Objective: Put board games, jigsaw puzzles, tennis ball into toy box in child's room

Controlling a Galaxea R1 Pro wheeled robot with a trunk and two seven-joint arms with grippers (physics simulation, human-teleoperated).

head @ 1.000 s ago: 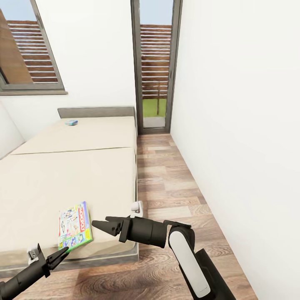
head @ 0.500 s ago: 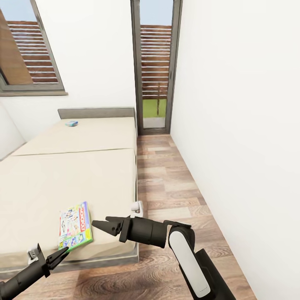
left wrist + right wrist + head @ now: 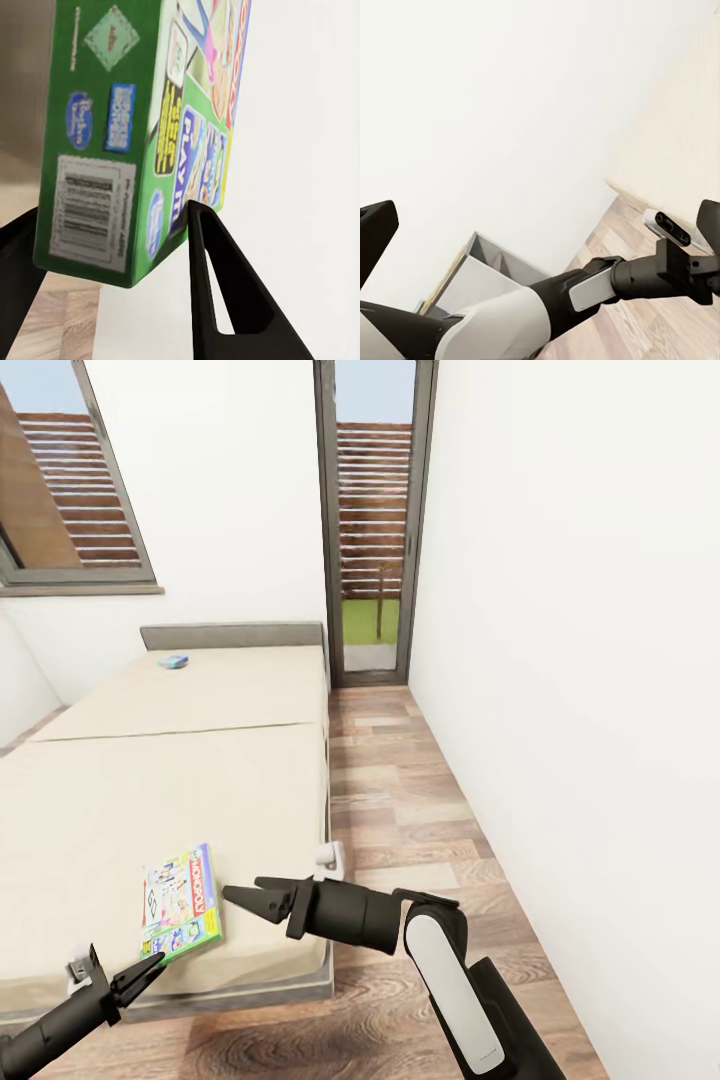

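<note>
Head view, nearest first. Left gripper (image 3: pixel 150 966), black, low at the left, fingers apart around the near end of the white-and-green printed card game box (image 3: pixel 180 901). Left wrist view: the box's green end face with its barcode label (image 3: pixel 90 202) sits between the 2 black fingers (image 3: pixel 217 292), which stand wide of each other, gripping it. The left gripper is open just as wide as the box it holds.

Right gripper (image 3: pixel 262 900), black, held level just right of the box, pointing left; its 2 tips stand wide apart, nothing in them. Right wrist view shows both fingertips (image 3: pixel 375 225) at opposite edges with the left arm (image 3: pixel 607 289) across the gap.

Against the frame 1 s ago: arms and box sit at the same spots; the far bed, window and door have slid slightly downward, so the camera has tilted, not the things.

The box is held in the left gripper, up in front of the low beige 2-part mattress bed (image 3: pixel 110 810). Long axis runs near to far, leaning slightly left at the far end; red lettering runs along its right edge.

Farther off, the small blue game box (image 3: pixel 173 660) lies flat near the grey headboard (image 3: pixel 235 635).

Beyond: brown wood plank floor (image 3: pixel 400 780), glazed door (image 3: pixel 372 520), white wall (image 3: pixel 570 610).
</note>
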